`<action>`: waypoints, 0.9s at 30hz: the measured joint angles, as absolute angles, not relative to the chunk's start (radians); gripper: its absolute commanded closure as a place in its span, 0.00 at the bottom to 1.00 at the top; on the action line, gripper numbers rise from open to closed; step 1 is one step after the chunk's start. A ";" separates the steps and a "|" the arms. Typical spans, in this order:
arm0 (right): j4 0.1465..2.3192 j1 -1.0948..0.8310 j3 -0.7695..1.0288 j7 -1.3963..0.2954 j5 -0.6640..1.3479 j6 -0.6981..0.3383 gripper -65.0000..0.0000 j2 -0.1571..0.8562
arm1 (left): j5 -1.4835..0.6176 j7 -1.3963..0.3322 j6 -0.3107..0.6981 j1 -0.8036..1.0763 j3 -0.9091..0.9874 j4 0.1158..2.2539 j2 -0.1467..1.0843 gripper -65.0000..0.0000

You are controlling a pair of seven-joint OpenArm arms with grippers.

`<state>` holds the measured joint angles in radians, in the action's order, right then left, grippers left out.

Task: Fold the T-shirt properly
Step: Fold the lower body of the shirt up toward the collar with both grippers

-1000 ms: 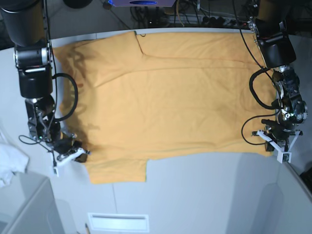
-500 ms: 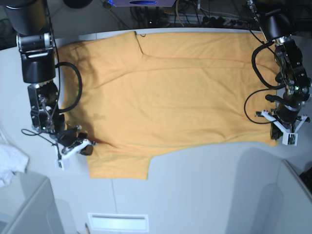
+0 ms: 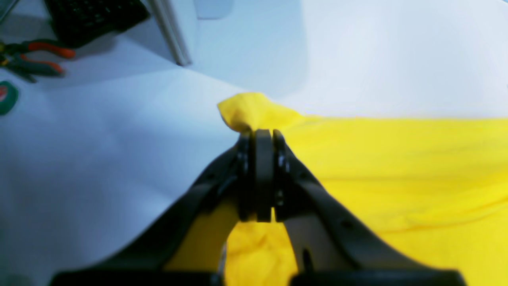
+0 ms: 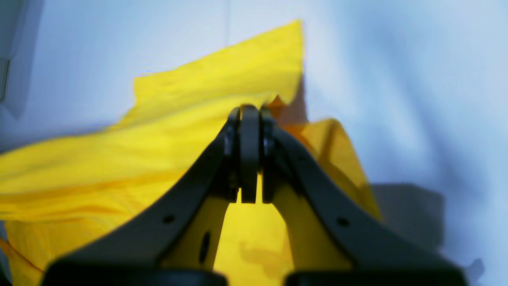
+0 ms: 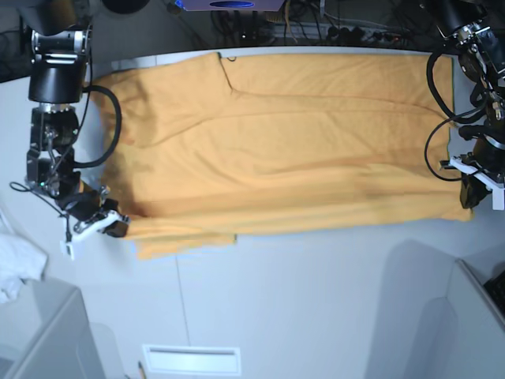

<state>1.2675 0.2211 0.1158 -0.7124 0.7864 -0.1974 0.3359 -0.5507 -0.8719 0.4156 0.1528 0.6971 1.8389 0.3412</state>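
Orange T-shirt (image 5: 284, 142) near hem pulled further up-table | left gripper (image 3: 257, 137) – right gripper (image 4: 250, 113) still clamped on corners

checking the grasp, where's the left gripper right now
In the base view the left gripper sits at the right edge, shut on the near right corner of the large light-orange cotton T-shirt spread across the white table.

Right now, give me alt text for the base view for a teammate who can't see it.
An orange T-shirt lies spread across a white table, both arms gripping its near edge: the right gripper at the view's left, the left gripper at its right. A white cloth sits at far left.
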 measured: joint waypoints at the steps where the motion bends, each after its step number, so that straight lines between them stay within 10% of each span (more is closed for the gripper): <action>1: 1.288 0.213 0.130 -0.715 0.788 -0.197 1.00 0.336 | -0.551 -0.873 0.416 0.157 0.698 1.854 0.342 1.00; 27: 1.792 -0.120 0.452 -0.992 0.794 -0.202 1.00 0.189 | -0.551 -0.872 0.416 0.388 0.704 1.963 0.338 1.00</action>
